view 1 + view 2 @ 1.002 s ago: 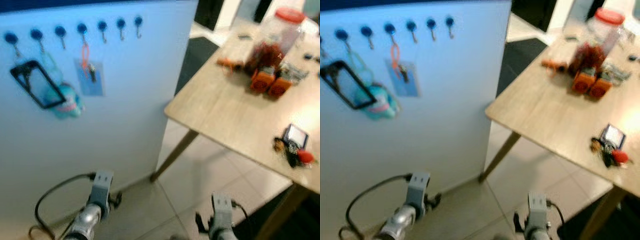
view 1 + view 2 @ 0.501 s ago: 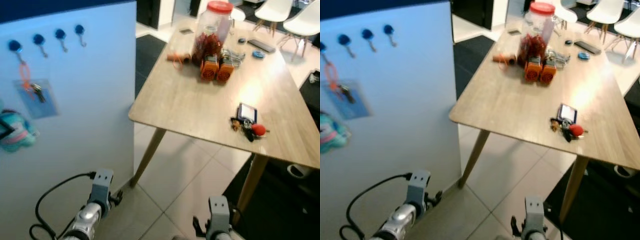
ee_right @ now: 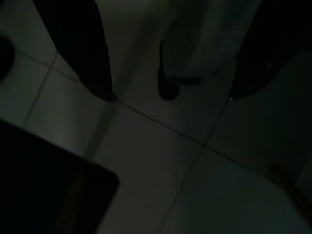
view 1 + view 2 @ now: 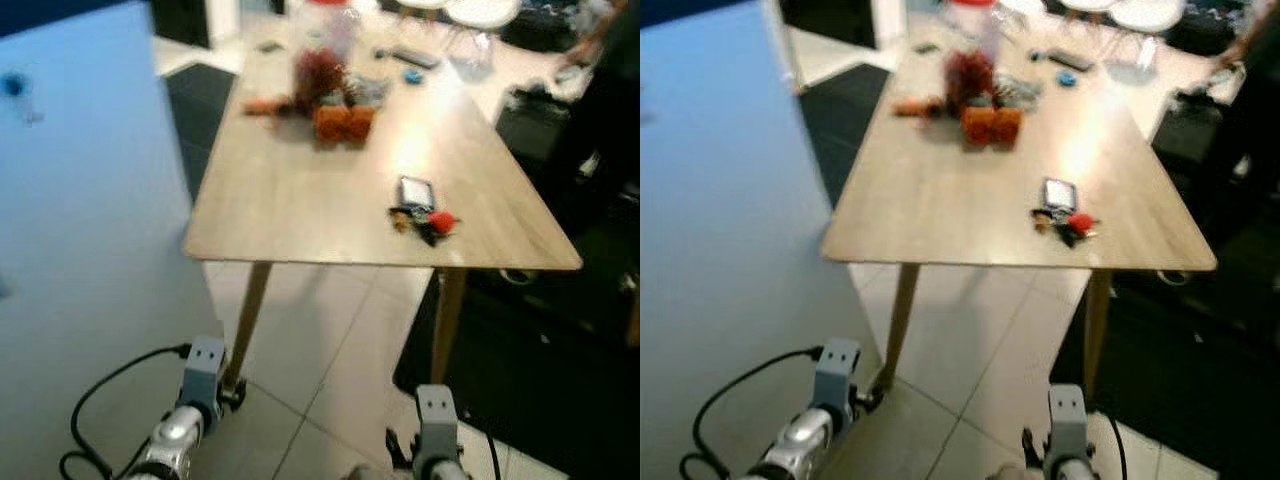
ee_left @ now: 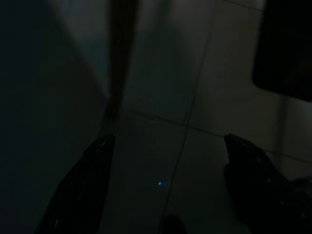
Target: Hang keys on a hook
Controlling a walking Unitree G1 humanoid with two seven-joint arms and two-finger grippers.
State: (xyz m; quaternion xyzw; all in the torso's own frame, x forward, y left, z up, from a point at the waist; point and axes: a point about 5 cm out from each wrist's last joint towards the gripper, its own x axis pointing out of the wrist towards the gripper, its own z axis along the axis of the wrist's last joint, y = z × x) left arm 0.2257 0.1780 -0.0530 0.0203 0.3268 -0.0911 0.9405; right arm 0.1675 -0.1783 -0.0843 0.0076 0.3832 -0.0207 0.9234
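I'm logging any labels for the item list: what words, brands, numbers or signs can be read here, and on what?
None can be read.
The jar and the orange items beside it on the table: any print is too blurred.
The card by the keys: too small to read.
The blue board: no text shows.

Open tiled floor point(image 4: 340, 330) lies before the robot. The wooden table point(image 4: 300, 200) stands ahead, its near legs point(image 4: 250, 310) bounding passage beneath; the blue panel point(image 4: 80, 250) walls off the left.
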